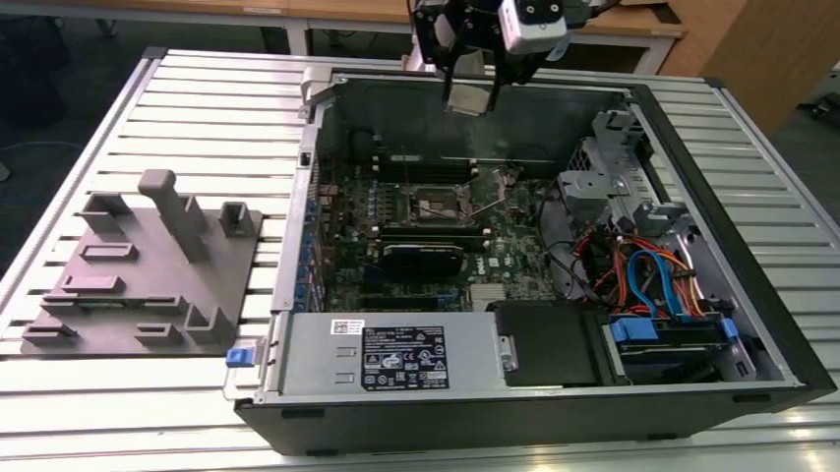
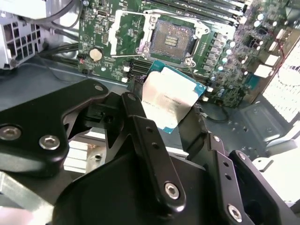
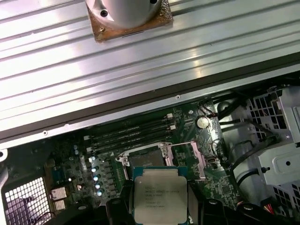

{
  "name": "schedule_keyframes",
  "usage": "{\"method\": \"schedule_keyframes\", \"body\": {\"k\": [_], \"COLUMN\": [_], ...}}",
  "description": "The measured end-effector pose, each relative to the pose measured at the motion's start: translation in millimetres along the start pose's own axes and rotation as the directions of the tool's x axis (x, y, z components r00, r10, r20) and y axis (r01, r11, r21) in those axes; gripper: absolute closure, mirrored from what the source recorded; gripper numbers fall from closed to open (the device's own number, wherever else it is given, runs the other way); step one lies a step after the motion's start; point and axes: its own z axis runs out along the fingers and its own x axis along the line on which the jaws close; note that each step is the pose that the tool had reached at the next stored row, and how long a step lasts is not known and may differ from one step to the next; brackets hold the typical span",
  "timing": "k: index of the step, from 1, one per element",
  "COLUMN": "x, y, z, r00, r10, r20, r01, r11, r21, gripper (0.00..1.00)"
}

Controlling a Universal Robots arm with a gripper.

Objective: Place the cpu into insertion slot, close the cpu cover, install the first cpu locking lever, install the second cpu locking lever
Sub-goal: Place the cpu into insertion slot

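We saw a ribbed metal table [image 1: 197,98] carrying an open computer case [image 1: 788,344], with a grey fixture plate [image 1: 132,285] of upright blocks beside the case on the exterior view's left. Inside the case lay a silver power supply [image 1: 381,359] along the near wall, a green circuit board [image 1: 341,246], and a tangle of blue and orange cables [image 1: 650,270] on the exterior view's right. Long black memory slots [image 3: 131,133] ran just beside the insertion slot [image 3: 143,159], whose dark square bed lay uncovered, with the cpu cover [image 3: 201,164] swung open at its side. The arm hung over the far wall of the case, its gripper [image 1: 469,93] pointing down, well above the board. Its black fingers [image 2: 136,117] were closed on two opposite edges of the cpu [image 2: 171,98], which was held in the air, apart from the socket. It was a flat square with a dull silver top and a thin teal border.
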Motion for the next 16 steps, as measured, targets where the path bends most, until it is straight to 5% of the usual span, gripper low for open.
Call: {"method": "schedule_keyframes", "body": {"k": [12,16], "x": [0.0,0.0], "y": [0.0,0.0], "z": [0.0,0.1], "r00": [1.0,0.9994], "r10": [0.007,0.035], "r20": [0.0006,0.0031], "r01": [-0.007,-0.035], "r11": [1.0,0.9994], "r21": [-0.0001,-0.0006], "gripper": [0.46,0.46]}}
